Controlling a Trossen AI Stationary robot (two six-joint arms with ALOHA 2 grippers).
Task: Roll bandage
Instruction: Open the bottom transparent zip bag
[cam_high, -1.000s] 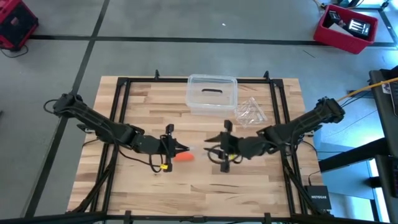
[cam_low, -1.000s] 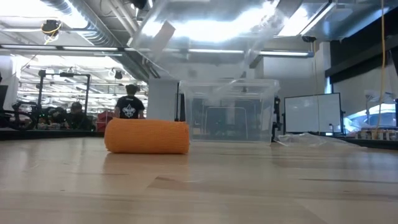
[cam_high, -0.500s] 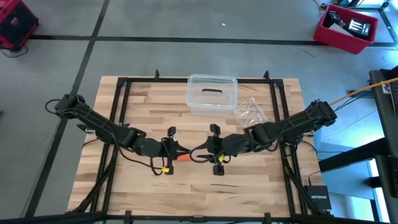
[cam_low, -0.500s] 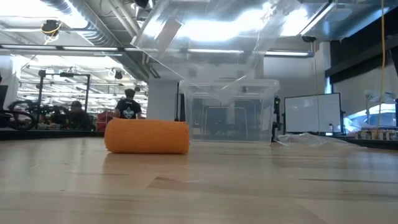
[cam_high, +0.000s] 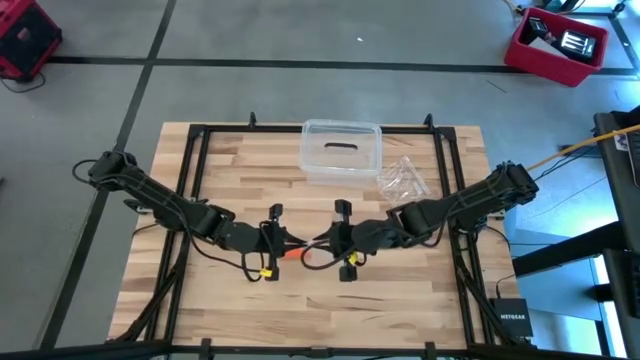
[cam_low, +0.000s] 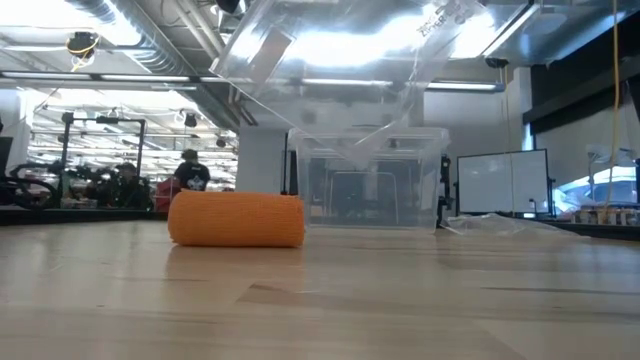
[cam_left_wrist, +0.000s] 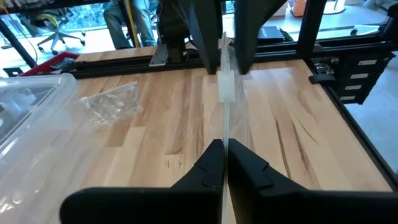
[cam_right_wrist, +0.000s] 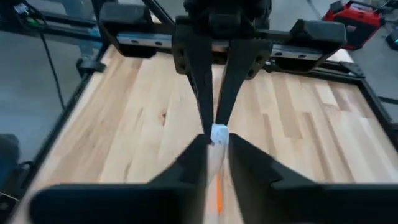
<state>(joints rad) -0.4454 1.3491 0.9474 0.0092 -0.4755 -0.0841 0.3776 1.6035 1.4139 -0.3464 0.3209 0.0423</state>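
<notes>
Jaws: left shut | low view alone: bandage (cam_low: 237, 220) rolled

Both arms were dark, slender and jointed, trailing black cables; a small yellow tag (cam_high: 265, 269) showed by the left gripper (cam_high: 283, 243) (another beside the right gripper (cam_high: 325, 241)), whose fingers (cam_left_wrist: 208, 167) were black, tapered wedges.

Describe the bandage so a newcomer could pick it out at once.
On the wooden table, look in front of the clear plastic box, where both arms meet. The bandage lies between them: small, bright orange, the only vivid colour near the clear crinkled bag.
</notes>
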